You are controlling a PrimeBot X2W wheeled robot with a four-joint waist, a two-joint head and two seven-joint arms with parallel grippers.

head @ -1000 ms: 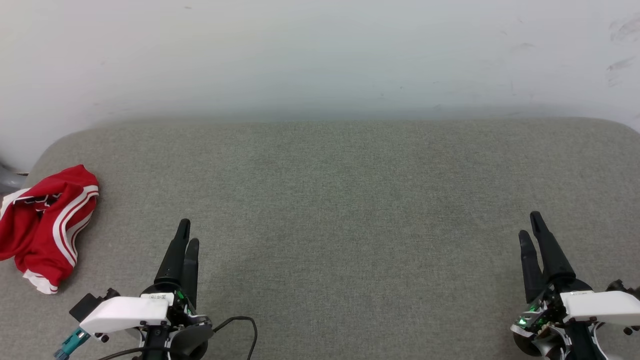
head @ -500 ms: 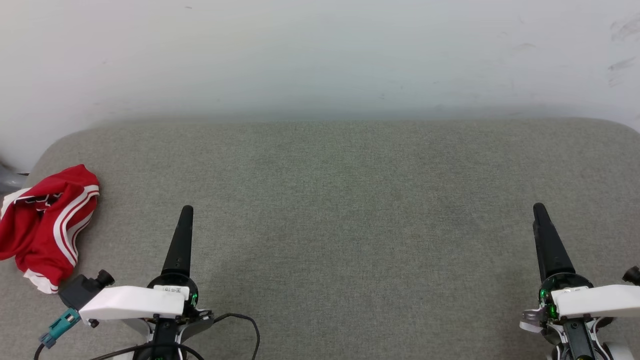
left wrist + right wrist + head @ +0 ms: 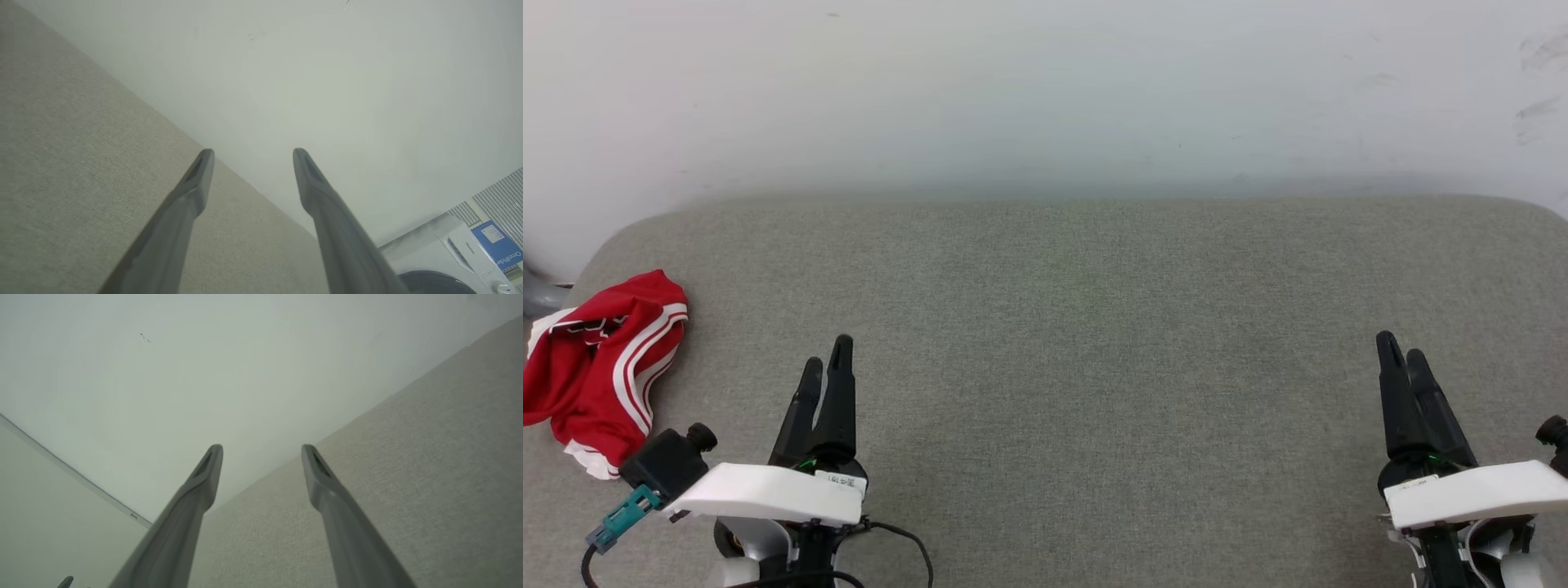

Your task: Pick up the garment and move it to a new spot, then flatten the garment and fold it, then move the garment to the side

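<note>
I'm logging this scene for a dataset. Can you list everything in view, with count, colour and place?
garment: one, red with white stripes, crumpled at the padded surface's left edge
padded surface: one, grey-beige fabric, spanning the foreground
wall: one, white, behind the surface
appliance: one, white, likely a washing machine, lower right of the left wrist view
left gripper: one, dark fingers apart, lower left, holding nothing
right gripper: one, dark fingers apart, lower right, holding nothing

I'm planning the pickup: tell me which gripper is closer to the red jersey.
The left gripper: the crumpled red jersey lies close on its left, while the right gripper sits far across the grey cushion.
</note>
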